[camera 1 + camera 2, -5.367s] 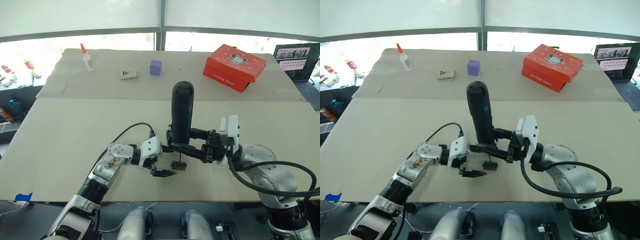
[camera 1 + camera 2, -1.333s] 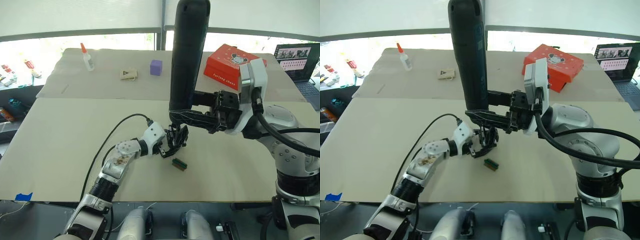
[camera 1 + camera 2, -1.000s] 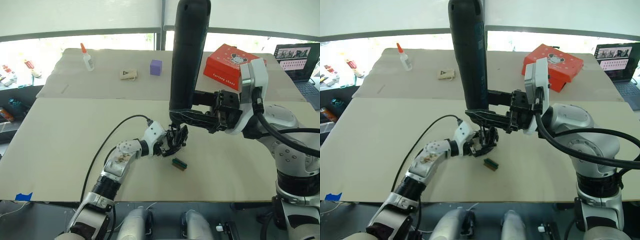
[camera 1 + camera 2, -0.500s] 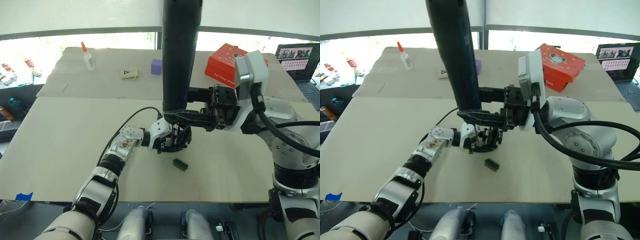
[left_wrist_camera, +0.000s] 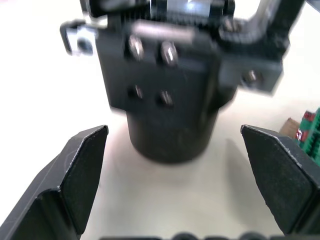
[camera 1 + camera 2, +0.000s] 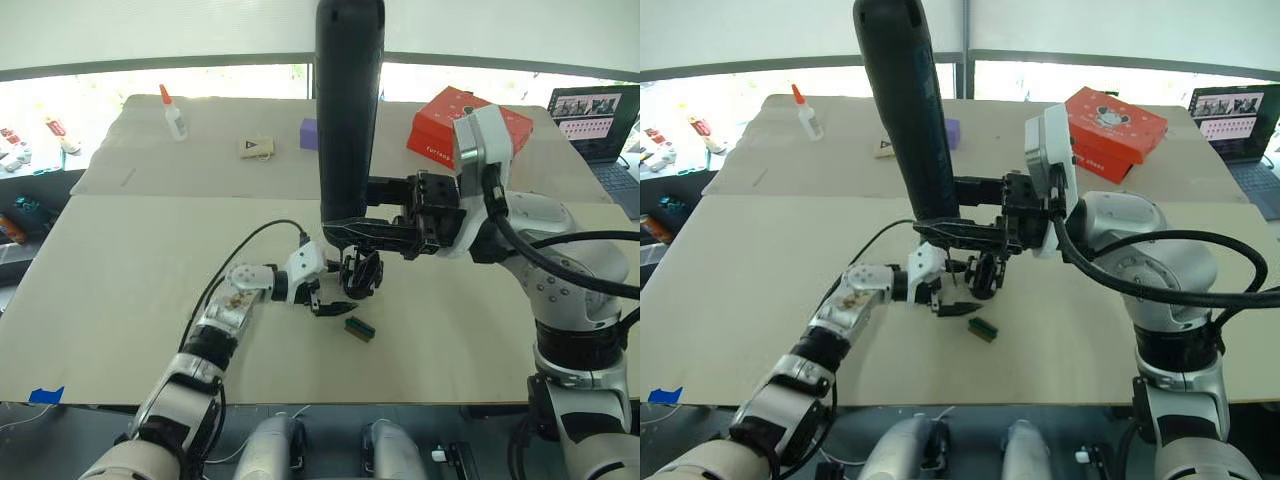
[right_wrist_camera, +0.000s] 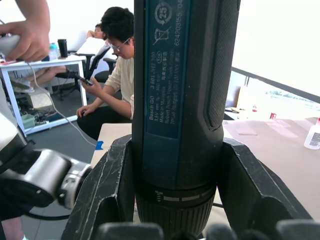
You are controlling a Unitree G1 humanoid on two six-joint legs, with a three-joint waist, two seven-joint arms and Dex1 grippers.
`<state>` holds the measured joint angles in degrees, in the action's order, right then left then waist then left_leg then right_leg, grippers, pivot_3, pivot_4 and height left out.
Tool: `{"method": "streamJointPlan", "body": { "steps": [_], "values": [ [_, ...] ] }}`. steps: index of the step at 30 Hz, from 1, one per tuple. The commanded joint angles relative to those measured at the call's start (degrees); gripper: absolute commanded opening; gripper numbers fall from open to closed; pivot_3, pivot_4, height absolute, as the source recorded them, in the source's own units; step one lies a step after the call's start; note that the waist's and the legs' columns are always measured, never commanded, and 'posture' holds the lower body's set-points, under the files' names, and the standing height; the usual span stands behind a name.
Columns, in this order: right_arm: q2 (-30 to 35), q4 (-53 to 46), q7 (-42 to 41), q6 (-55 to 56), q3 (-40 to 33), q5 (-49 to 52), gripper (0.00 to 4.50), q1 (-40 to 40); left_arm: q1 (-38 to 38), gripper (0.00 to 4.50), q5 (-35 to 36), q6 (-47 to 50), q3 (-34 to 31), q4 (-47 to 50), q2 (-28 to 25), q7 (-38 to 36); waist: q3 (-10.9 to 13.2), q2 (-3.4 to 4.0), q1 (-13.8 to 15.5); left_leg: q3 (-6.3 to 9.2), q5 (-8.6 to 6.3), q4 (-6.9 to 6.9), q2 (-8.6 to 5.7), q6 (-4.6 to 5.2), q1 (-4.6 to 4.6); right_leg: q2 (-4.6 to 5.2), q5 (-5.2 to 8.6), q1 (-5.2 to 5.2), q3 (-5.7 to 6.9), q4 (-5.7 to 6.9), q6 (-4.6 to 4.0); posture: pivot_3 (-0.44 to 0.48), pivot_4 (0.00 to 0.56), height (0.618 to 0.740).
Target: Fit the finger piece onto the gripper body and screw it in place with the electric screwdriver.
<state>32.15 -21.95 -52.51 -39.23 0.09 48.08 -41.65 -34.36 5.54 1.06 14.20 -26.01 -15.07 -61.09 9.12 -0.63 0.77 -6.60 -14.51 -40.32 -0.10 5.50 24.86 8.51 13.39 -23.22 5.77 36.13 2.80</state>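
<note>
Right gripper [image 6: 352, 228]: clamps the screwdriver [image 6: 347, 105] upright.
Left gripper [image 5: 180, 182]: spread, apparently empty.
Gripper body [image 5: 167, 95]: on the table [image 6: 120, 290], between its 2 fingers.

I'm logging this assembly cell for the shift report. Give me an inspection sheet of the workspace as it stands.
Surface: tan table made of two boards, a seam across it.
Job's things: gripper body stands on the table; electric screwdriver is held upright over it; finger piece cannot be told apart.
Clutter: green-topped block, glue bottle, purple cube, small tag, red box.
Grippers: left claw open, fingers either side of the gripper body; right claw shut on the screwdriver.
Cables: black cable loops from the left wrist.
Surroundings: laptop at the far right; seated person behind.
</note>
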Motion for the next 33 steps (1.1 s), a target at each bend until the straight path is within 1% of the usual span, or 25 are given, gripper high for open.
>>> {"method": "streamJointPlan", "body": {
  "steps": [1, 6, 12, 17, 20, 22, 23, 33],
  "values": [
    [-0.2, -1.0, -0.3, 1.6, -1.7, 0.6, 1.92, -1.7, 1.7, 4.5, -0.5, 2.6, 0.0, 6.6, 0.6, 3.9, 0.0, 0.0, 0.0, 0.0, 0.0, -0.01, 0.0, 0.0, 0.0, 0.0, 0.0, 0.01, 0.0, 0.0, 0.01, 0.0, 0.15, 0.74],
    [-0.5, -0.5, 0.8, 0.7, -1.5, 0.4, 1.92, -2.3, 3.0, 4.5, -1.0, 5.5, -0.2, 8.1, 3.4, 10.1, 0.0, 0.0, 0.0, 0.0, 0.0, 0.0, 0.0, 0.0, 0.0, 0.0, -0.01, 0.01, 0.0, 0.0, 0.01, 0.0, 0.15, 0.74],
    [-0.6, 0.1, 1.5, 0.8, -1.1, -0.3, 1.92, -2.3, 3.4, 4.5, -1.1, 6.0, 0.6, 8.0, 4.3, 11.5, 0.0, 0.0, -0.1, -0.01, 0.0, 0.0, 0.0, -0.01, -0.01, 0.0, -0.01, 0.01, 0.0, 0.0, 0.01, 0.0, 0.15, 0.74],
    [-0.4, 0.4, 0.7, 1.8, -1.0, -1.7, 1.92, -1.6, 3.5, 4.5, -0.5, 5.6, 0.8, 7.7, 4.4, 10.8, 0.0, 0.0, 0.0, -0.01, 0.0, 0.0, 0.0, -0.01, -0.01, 0.0, -0.01, 0.01, 0.01, -0.01, 0.01, 0.0, 0.15, 0.74],
    [0.4, 0.9, -0.3, 2.9, -1.5, -3.1, 1.92, -0.7, 3.9, 3.65, -0.2, 4.5, 1.1, 8.0, 3.8, 9.4, 0.0, 0.0, 0.0, -0.01, 0.0, 0.0, 0.0, 0.0, -0.01, 0.0, -0.01, 0.01, 0.01, -0.01, 0.01, 0.0, 0.15, 0.74],
    [0.7, 0.9, -0.6, 3.1, -1.9, -3.4, 1.92, -0.2, 3.8, 2.66, -0.2, 4.4, 0.9, 7.7, 3.7, 9.2, 0.0, 0.0, 0.0, -0.01, 0.0, 0.0, -0.01, 0.0, 0.0, 0.0, -0.01, 0.02, 0.01, -0.02, 0.01, 0.0, 0.15, 0.74],
    [0.8, 0.8, -0.7, 3.1, -2.1, -3.4, 1.92, 0.0, 3.7, 2.27, -0.2, 4.4, 0.8, 7.5, 3.7, 9.1, 0.0, 0.0, 0.0, -0.01, 0.0, 0.0, -0.01, 0.0, -0.01, 0.0, -0.01, 0.02, 0.01, -0.01, 0.01, 0.0, 0.15, 0.74],
    [1.3, 0.3, -2.1, 5.9, -1.9, -5.7, 1.92, 2.2, 1.5, 2.26, -0.6, 3.0, 0.5, 4.1, 4.1, 8.8, 0.0, 0.0, 0.1, -0.01, 0.0, -0.01, 0.0, 0.0, -0.01, 0.0, -0.01, 0.02, 0.0, -0.02, 0.01, 0.0, 0.15, 0.74]
  ]
}}
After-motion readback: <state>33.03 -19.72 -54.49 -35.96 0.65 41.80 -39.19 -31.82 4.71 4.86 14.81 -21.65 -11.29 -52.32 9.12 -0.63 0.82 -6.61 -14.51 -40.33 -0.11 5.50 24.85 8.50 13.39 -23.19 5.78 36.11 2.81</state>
